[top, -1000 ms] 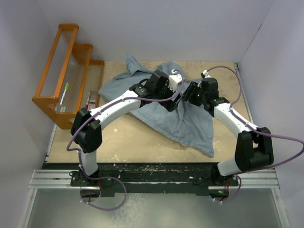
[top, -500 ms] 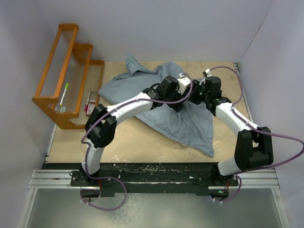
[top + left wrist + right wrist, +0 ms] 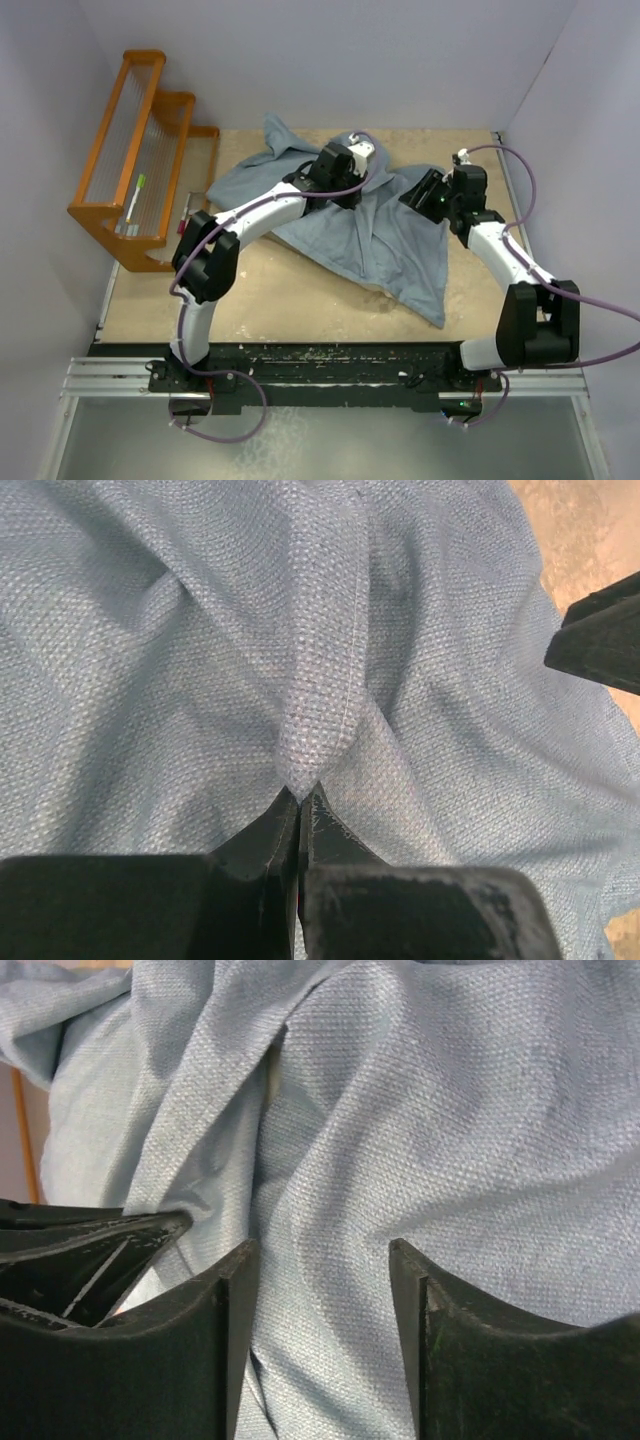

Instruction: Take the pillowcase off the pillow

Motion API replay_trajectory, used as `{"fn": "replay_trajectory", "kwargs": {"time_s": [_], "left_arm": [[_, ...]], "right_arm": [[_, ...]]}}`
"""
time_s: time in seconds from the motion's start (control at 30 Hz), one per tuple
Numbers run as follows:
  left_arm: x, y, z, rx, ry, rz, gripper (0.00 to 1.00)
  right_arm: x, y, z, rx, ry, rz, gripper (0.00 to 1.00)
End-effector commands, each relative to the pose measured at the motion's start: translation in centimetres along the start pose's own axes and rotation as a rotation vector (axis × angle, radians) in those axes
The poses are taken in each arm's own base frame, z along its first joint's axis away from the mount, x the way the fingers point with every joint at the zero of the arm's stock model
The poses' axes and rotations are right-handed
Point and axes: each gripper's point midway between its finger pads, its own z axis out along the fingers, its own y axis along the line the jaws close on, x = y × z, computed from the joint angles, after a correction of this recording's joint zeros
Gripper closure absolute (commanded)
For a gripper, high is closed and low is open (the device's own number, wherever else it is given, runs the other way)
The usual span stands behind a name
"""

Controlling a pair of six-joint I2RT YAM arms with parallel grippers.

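Note:
The pillowcase (image 3: 385, 250) lies crumpled across the back of the table, its plain blue-grey face up. My left gripper (image 3: 350, 188) is shut on a raised fold of that cloth, and the pinched ridge runs up from the fingertips (image 3: 300, 792) in the left wrist view. My right gripper (image 3: 418, 192) hovers open just right of it. Pillowcase cloth (image 3: 450, 1110) lies between and below its jaws (image 3: 322, 1250), with nothing gripped. The left gripper's fingers (image 3: 90, 1250) show at the left of the right wrist view. The pillow is hidden.
An orange slatted rack (image 3: 140, 150) stands at the left wall, with a green-and-white stick (image 3: 135, 195) in it. White walls close the back and both sides. Bare tan tabletop (image 3: 270, 290) lies in front of the cloth.
My left gripper has shut on a fold of the pillowcase and moved slightly towards the back of the table. The right gripper has moved to the right, away from it.

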Motion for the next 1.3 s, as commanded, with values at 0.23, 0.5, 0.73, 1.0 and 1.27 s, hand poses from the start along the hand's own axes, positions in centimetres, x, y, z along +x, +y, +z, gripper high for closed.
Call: {"fn": "replay_trajectory", "kwargs": {"time_s": [0.23, 0.5, 0.73, 1.0, 1.27], "left_arm": [[-4.1, 0.4, -5.7, -0.01, -0.1, 0.041, 1.0], [-2.7, 2.5, -7.4, -0.074, -0.064, 0.092, 1.0], [-2.1, 3.0, -7.1, -0.086, -0.051, 0.096, 1.0], [-1.6, 4.4, -7.8, -0.148, -0.061, 0.156, 1.0], [-1.3, 3.6, -8.3, -0.098, -0.055, 0.175, 1.0]], "right_arm": [[2.3, 2.8, 3.8, 0.093, -0.012, -0.228, 0.36], [4.1, -3.5, 4.0, 0.381, 0.039, -0.246, 0.98], [3.0, -5.8, -1.1, 0.473, -0.094, -0.158, 1.0], [4.6, -13.1, -5.5, 0.663, -0.071, 0.067, 1.0], [7.6, -16.7, -5.6, 0.804, -0.005, 0.203, 1.0]]}}
